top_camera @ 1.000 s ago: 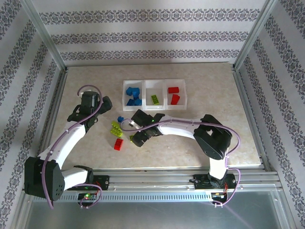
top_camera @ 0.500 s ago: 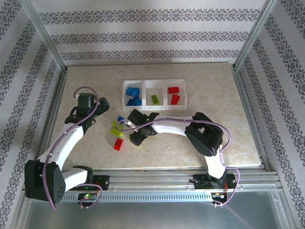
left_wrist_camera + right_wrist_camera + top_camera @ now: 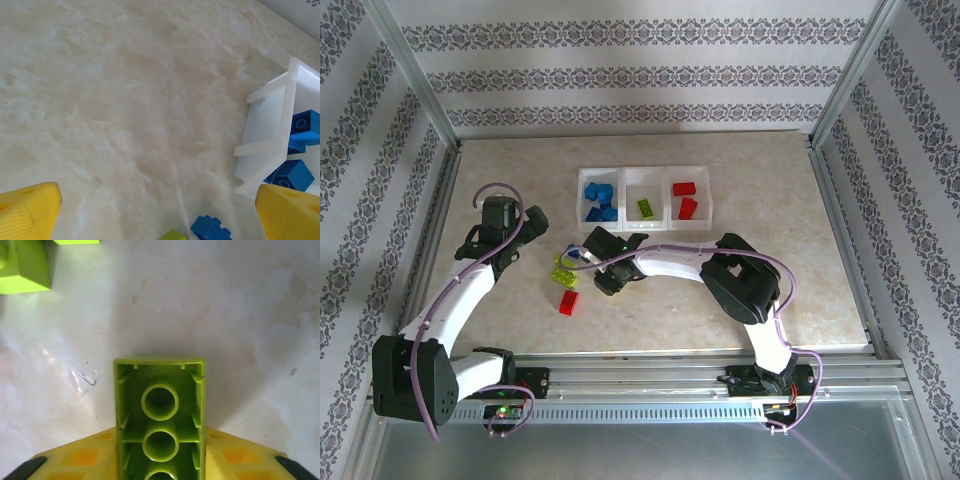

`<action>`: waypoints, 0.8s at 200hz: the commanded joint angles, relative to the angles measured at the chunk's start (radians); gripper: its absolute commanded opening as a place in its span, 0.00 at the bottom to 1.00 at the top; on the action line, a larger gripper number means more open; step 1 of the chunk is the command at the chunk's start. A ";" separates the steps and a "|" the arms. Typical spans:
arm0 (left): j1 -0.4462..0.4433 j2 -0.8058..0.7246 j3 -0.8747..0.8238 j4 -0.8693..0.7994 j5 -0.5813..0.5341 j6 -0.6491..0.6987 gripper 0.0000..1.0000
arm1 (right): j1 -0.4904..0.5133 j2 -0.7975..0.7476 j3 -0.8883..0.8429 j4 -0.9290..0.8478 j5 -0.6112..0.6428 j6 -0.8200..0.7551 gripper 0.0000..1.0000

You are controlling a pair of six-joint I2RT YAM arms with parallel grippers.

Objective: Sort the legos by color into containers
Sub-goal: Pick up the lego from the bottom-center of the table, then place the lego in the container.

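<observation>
A lime green lego (image 3: 160, 420), underside up, is clamped between the yellow fingers (image 3: 80, 457) of the right end effector (image 3: 160, 460), close to the bench (image 3: 790, 250) just in front of the three containers (image 3: 643, 171). A red lego (image 3: 568, 302) and a blue lego (image 3: 572, 249) lie loose to its left. The left end effector (image 3: 159, 210) hovers wide open beside the container of blue bricks (image 3: 265, 125).

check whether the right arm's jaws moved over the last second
Yes. The right jaws shifted slightly left, staying in front of the blue-brick bin.
</observation>
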 commanded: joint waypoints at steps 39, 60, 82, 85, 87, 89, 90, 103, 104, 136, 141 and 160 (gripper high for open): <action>0.021 -0.017 0.000 -0.030 0.007 0.009 1.00 | -0.047 -0.124 -0.047 0.033 0.053 0.065 0.24; 0.022 -0.019 0.001 -0.035 0.009 0.011 1.00 | -0.083 -0.181 -0.037 0.047 0.100 0.083 0.20; 0.022 -0.020 -0.001 -0.035 0.007 0.004 1.00 | -0.131 -0.219 -0.004 0.063 0.142 0.116 0.18; 0.022 -0.022 -0.003 -0.034 0.007 0.001 1.00 | -0.137 -0.220 0.002 0.066 0.147 0.122 0.18; 0.022 -0.023 -0.003 -0.033 0.008 0.000 1.00 | -0.140 -0.222 0.006 0.067 0.152 0.126 0.19; 0.022 -0.022 -0.005 -0.033 0.007 -0.001 1.00 | -0.146 -0.222 0.010 0.068 0.155 0.130 0.19; 0.023 -0.022 -0.005 -0.032 0.008 -0.001 1.00 | -0.148 -0.222 0.013 0.068 0.157 0.132 0.19; 0.024 -0.024 -0.007 -0.029 0.011 -0.006 1.00 | -0.178 -0.217 0.048 0.073 0.180 0.165 0.18; 0.024 -0.024 -0.006 -0.029 0.011 -0.006 1.00 | -0.181 -0.217 0.051 0.073 0.182 0.168 0.18; 0.025 -0.023 0.000 -0.037 0.013 0.000 1.00 | -0.247 -0.166 0.145 0.072 0.205 0.231 0.18; 0.025 -0.023 0.001 -0.038 0.013 0.001 1.00 | -0.255 -0.152 0.162 0.069 0.206 0.238 0.18; 0.027 -0.027 0.002 -0.039 0.013 0.005 1.00 | -0.282 -0.098 0.226 0.051 0.212 0.258 0.18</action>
